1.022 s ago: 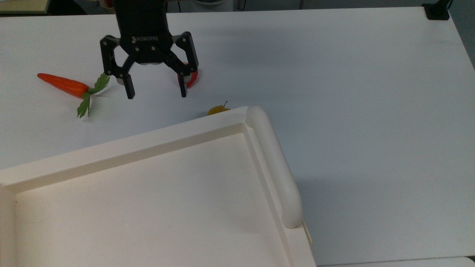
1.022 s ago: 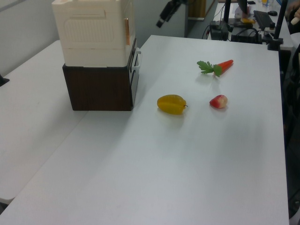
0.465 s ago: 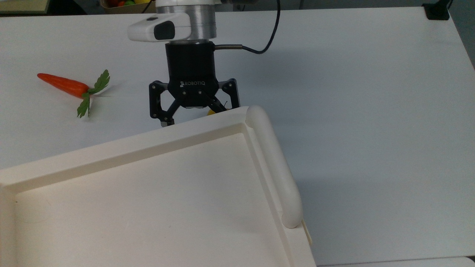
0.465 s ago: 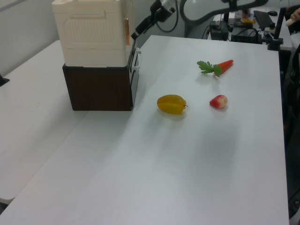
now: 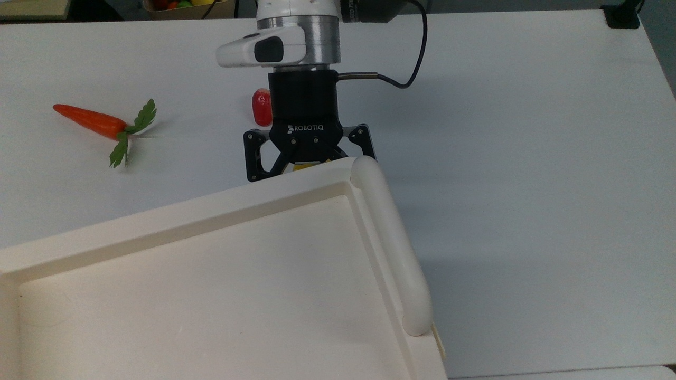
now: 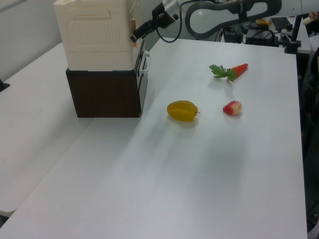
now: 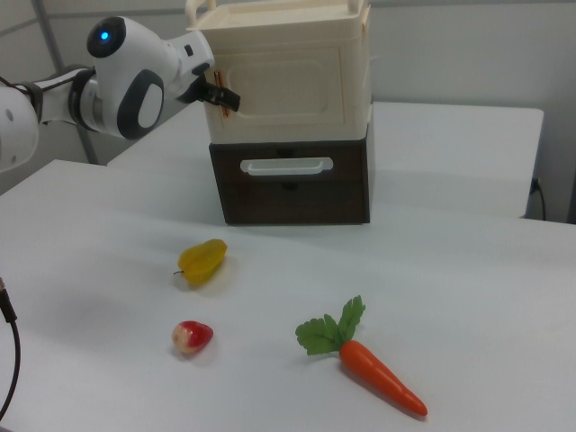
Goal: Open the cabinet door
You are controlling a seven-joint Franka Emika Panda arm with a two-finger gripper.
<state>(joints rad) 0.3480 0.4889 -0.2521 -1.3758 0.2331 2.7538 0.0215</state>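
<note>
The cabinet door [image 7: 286, 79] is the cream front panel of the cream unit [image 5: 211, 285], and it lies flat against the unit. In the left view I see the cabinet door [image 6: 137, 31] edge-on, with a copper-coloured fastener by its edge. My gripper [image 5: 310, 158] is open, its black fingers spread along the unit's front rim, and the rim hides the fingertips. In the right view my gripper [image 7: 221, 95] is at the door's left edge, about halfway up. In the left view my gripper [image 6: 134, 36] touches or nearly touches the door's edge, about halfway up.
A thick rounded cream bar [image 5: 392, 243] runs along the unit's top edge. The unit stands on a dark brown drawer box [image 7: 288, 184] with a white handle. On the white table lie a carrot [image 7: 378, 378], a yellow fruit [image 7: 202, 261] and a small red fruit [image 7: 192, 336].
My gripper has travelled from above the table near the carrot to the unit's front rim, staying open. The red fruit has come into sight behind it. The unit's top looks slightly shifted.
</note>
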